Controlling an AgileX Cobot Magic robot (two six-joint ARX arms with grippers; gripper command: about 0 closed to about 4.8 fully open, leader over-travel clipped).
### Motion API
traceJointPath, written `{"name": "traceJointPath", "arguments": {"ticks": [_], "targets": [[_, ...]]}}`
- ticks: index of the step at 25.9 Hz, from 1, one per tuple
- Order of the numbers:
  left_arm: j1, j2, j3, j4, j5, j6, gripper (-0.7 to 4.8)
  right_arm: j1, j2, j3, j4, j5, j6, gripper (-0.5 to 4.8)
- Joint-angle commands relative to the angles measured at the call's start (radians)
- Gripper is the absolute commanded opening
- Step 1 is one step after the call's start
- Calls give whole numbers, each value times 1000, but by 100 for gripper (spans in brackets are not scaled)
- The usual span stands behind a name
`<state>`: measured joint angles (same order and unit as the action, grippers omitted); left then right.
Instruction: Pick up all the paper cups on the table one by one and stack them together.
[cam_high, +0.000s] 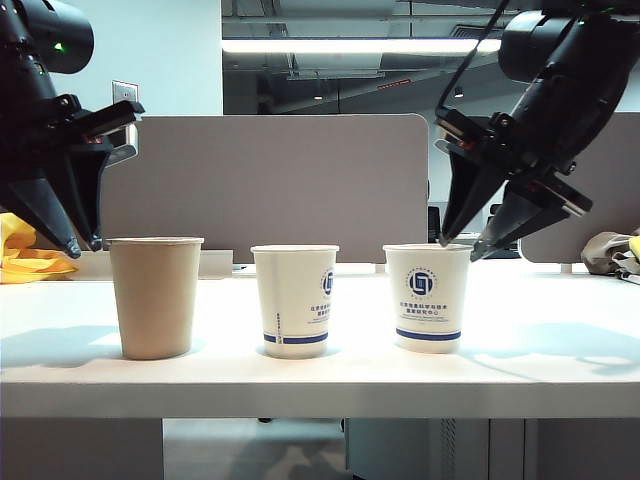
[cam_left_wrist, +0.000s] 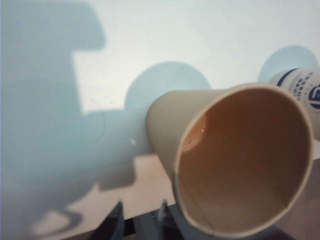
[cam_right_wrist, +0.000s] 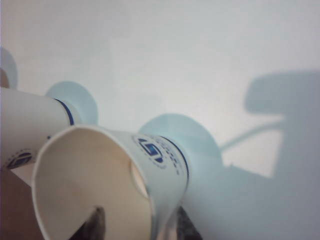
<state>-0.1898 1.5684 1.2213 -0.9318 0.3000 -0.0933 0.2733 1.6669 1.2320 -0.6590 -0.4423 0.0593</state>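
Paper this thin makes all three cups light, easily crushed and prone to tip, so the rim wall is the sensible hold, pinched gently. The right gripper (cam_high: 458, 245) hangs spread at the mouth of the right-hand white logo cup (cam_high: 427, 297), one finger (cam_right_wrist: 95, 225) dipping inside the rim and the other outside, holding nothing yet; the wall already looks bowed there. The middle white cup (cam_high: 294, 299) stands beyond it toward the left arm, near but apart. The left gripper (cam_high: 85, 243) sits part open just beside the brown kraft cup (cam_high: 155, 297), level with its rim, empty so far as I can tell. All three stand upright near the front edge of the table (cam_high: 560, 350), with bare room above and behind for lifting.
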Motion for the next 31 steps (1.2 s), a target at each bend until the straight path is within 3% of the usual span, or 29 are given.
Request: {"name": "traceJointPath", "arguments": {"ticks": [1,7,10,13,22,24,27,31], "targets": [[0,18,5,18,26,7,94,0,6,6,16,0,0,156],[0,24,10,39,108,-16,94,-1,18,6,11,-1,0,156],[1,24,25,3,87,-14,94,-1,18,6,15,0,0,154],[2,23,64,-56,53,10,94,-1,18,6,13,-3,0,11],[1,23,132,-61,94,7,94,-1,17,68,-44,-54,-7,-2],[0,23,132,-48,152,6,94,0,17,149,-104,-57,-7,-2],[1,23,132,-14,325,7,94,31,17,278,-175,-56,-8,-2],[1,21,137,-20,346,8,94,104,17,367,-229,-53,-22,-2]]}}
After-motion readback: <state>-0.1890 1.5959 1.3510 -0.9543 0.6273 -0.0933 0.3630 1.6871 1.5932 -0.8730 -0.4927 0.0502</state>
